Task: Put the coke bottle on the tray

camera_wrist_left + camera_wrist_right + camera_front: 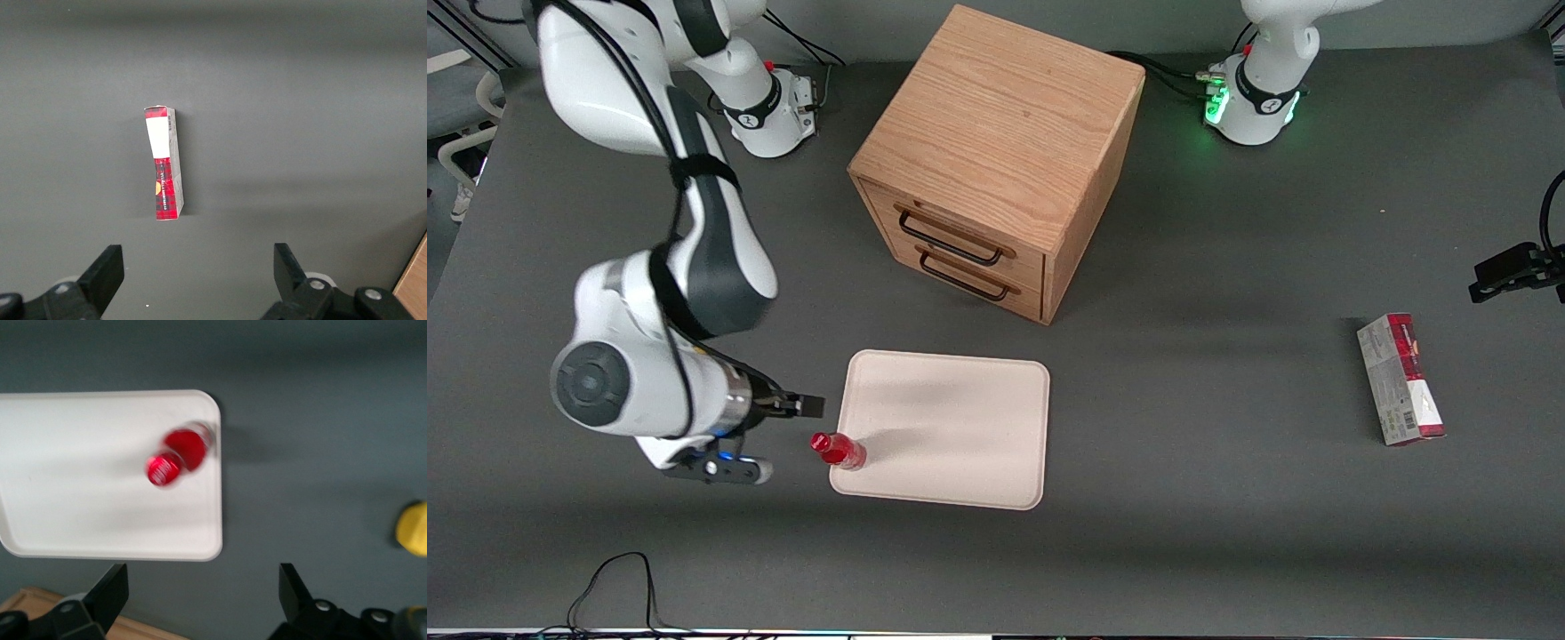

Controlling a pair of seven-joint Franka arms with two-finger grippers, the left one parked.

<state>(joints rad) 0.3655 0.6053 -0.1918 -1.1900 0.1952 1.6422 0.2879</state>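
The coke bottle (pixel 839 452), small and red with a red cap, stands on the tray (pixel 951 427), at the tray's corner nearest the working arm and toward the front camera. The tray is a large pale beige rectangle with rounded corners, lying in front of the cabinet's drawers. My right gripper (pixel 783 438) is open and empty, high above the bottle's level and off the tray's edge, apart from the bottle. In the right wrist view the bottle (pixel 179 455) is seen from above on the tray (pixel 80 493), with the open gripper (pixel 203 587) over the bare table.
A wooden two-drawer cabinet (pixel 996 151) stands farther from the front camera than the tray. A red-and-grey carton (pixel 1400 378) lies toward the parked arm's end; it also shows in the left wrist view (pixel 165 163). A yellow object (pixel 413 530) shows in the right wrist view.
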